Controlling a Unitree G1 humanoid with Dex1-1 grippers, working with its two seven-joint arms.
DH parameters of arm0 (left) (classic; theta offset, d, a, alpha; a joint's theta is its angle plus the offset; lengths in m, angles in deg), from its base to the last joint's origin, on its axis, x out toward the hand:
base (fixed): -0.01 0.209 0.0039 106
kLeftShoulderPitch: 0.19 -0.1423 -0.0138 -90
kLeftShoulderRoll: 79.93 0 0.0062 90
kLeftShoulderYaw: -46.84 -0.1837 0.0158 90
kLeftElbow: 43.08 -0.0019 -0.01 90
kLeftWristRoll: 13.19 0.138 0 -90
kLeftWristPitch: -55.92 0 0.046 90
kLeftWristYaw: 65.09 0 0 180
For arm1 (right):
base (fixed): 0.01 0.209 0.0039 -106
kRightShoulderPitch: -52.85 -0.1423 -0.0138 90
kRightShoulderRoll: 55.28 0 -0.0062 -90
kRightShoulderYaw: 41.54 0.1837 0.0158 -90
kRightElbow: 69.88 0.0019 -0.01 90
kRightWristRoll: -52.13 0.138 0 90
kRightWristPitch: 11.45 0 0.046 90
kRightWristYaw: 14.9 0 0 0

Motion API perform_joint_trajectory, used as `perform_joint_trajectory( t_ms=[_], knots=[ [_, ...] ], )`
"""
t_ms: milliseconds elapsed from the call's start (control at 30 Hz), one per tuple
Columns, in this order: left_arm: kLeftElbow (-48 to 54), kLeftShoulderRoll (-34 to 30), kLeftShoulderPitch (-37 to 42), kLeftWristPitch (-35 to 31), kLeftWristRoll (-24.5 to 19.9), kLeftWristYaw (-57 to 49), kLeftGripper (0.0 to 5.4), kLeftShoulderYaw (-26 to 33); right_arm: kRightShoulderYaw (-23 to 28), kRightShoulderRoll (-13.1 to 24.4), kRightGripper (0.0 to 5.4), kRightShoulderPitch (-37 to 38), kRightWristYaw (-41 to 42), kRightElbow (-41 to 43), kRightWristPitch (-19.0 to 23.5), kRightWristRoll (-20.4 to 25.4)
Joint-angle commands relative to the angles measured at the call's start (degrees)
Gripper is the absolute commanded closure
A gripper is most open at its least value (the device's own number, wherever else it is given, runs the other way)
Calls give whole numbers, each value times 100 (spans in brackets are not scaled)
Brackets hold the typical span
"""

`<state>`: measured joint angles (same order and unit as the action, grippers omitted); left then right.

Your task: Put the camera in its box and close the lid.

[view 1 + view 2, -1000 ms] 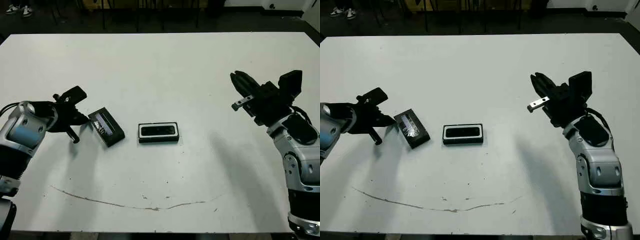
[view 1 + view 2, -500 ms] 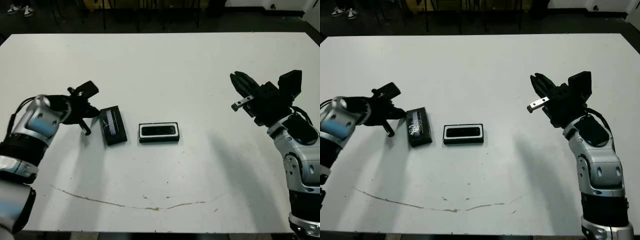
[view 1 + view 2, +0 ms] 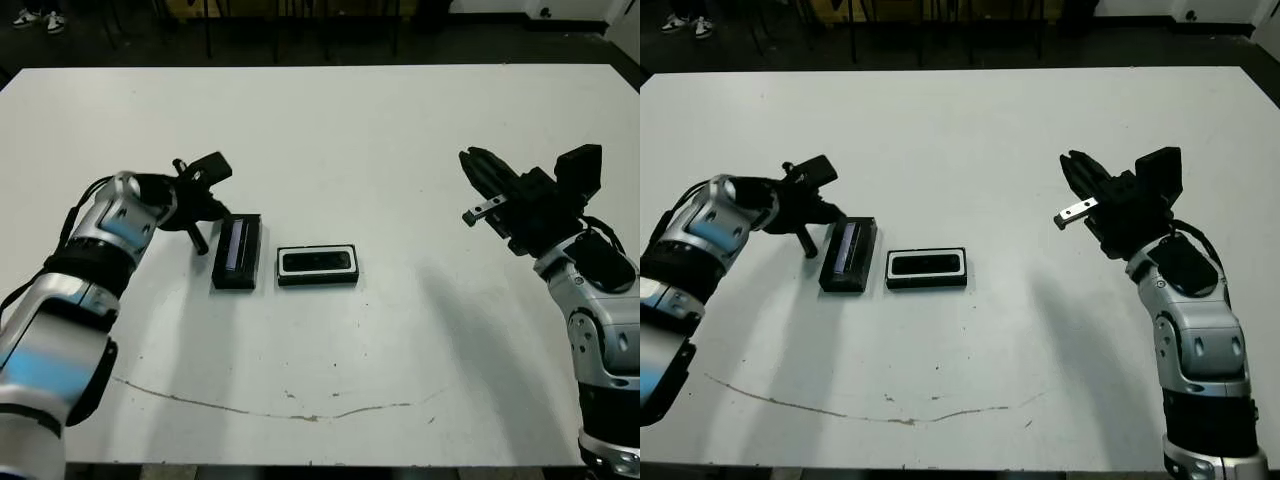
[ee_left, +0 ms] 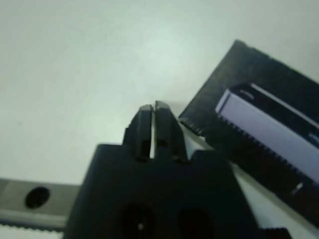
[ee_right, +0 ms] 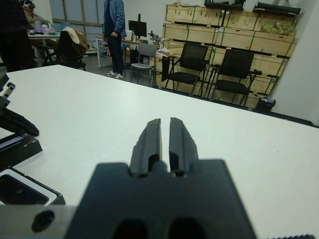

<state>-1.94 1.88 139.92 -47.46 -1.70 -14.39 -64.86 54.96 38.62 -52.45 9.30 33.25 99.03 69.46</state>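
Left eye view: the white table point(image 3: 330, 130) is showing all four edges, with wide bare surface lying across the far half and between the box and the right arm. A thin brownish scuff line point(image 3: 260, 408) is running along the near part of the top.

The box point(image 3: 317, 265) is sitting a little left of the table's middle, white lining showing as a frame around the camera point(image 3: 318, 262), which is lying flat inside it. The lid point(image 3: 237, 251) is lying just beside the box on its left, not on it, long side pointing away from the robot, silvery strip facing up. A narrow gap is separating the two.

The left gripper point(image 3: 203, 196) is resting low at the far left corner of the lid, fingers pressed together with nothing between them; left wrist view is showing the closed tips just beside the lid's edge point(image 4: 249, 129), contact not resolvable.

The right gripper point(image 3: 487, 172) is hovering well apart from the box, over bare table on the right, fingers together and holding nothing.

Right wrist view: people point(image 5: 115, 35), chairs and stacked crates are standing beyond the far edge.

No writing or brand is legible on the lid, box or camera
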Motion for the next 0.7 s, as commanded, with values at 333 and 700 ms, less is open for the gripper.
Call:
perform_joint_trajectory(
  t_ms=[333,700],
  knots=[
    [-396,-134,79,231,50,487,540,127,-22,45,539,79,0,0,177,16],
    [802,-1199,35,178,226,207,540,572,8,20,539,51,53,-131,141,87]
  ],
)
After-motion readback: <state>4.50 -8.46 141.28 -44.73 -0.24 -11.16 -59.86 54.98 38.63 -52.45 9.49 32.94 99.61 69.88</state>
